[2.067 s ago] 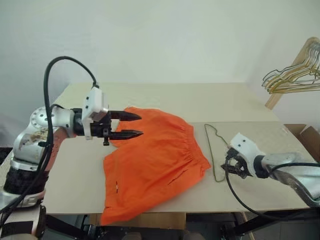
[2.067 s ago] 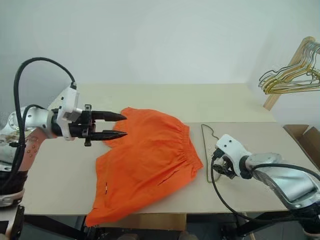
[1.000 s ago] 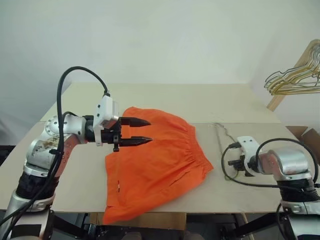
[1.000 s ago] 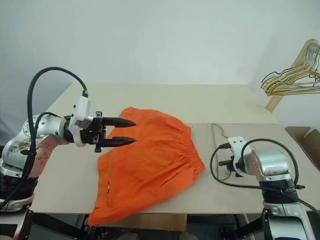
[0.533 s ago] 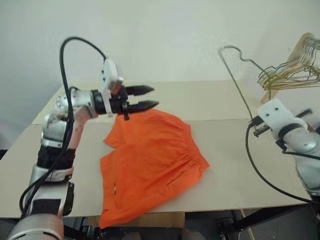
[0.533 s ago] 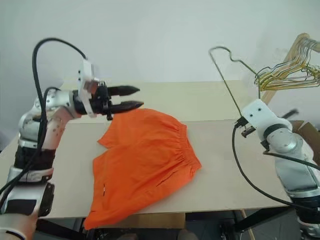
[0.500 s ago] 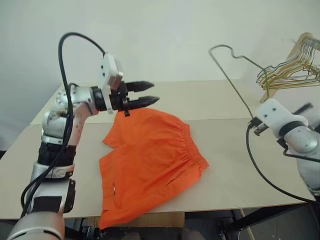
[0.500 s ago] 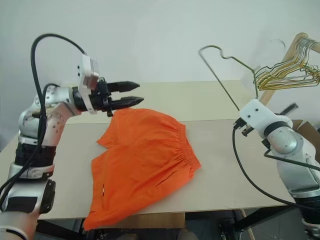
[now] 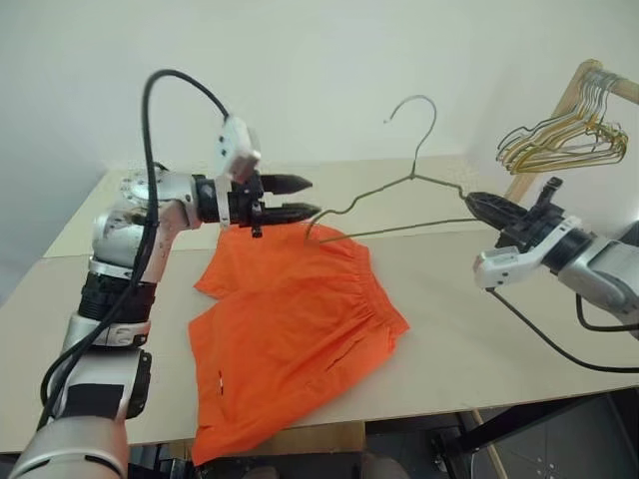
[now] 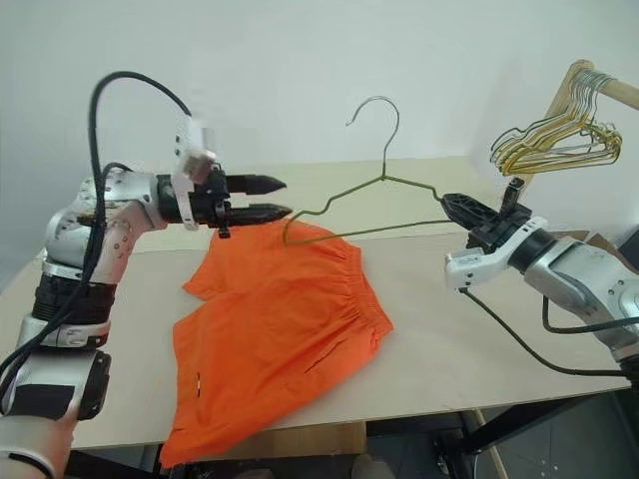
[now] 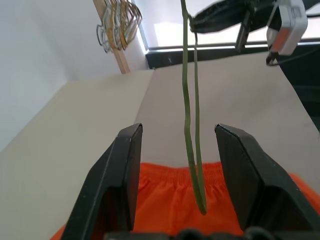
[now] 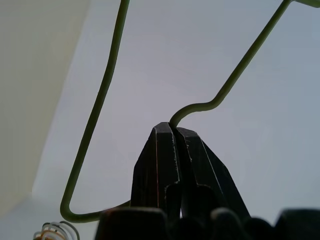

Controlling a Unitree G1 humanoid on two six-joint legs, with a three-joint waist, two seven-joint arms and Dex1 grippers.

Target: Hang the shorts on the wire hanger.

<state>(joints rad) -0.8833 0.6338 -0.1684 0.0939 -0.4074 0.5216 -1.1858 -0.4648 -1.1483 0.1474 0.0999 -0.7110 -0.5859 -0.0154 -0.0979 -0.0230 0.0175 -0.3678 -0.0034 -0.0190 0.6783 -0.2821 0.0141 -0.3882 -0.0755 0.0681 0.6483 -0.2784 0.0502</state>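
Above the tabletop (image 9: pixel 469 329): wire hanger (image 9: pixel 399 205), pinched at one end by my right pincer (image 9: pixel 477 204); far end lies between my left pincer's (image 9: pixel 305 198) spread fingers. Shorts (image 9: pixel 290 334) flat below (untouched). Advice: close left gently, keep wire level.

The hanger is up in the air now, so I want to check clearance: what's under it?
Under the hanger, pinched by the right gripper, lie the orange shorts on the table. The tabletop beneath the shorts is covered.
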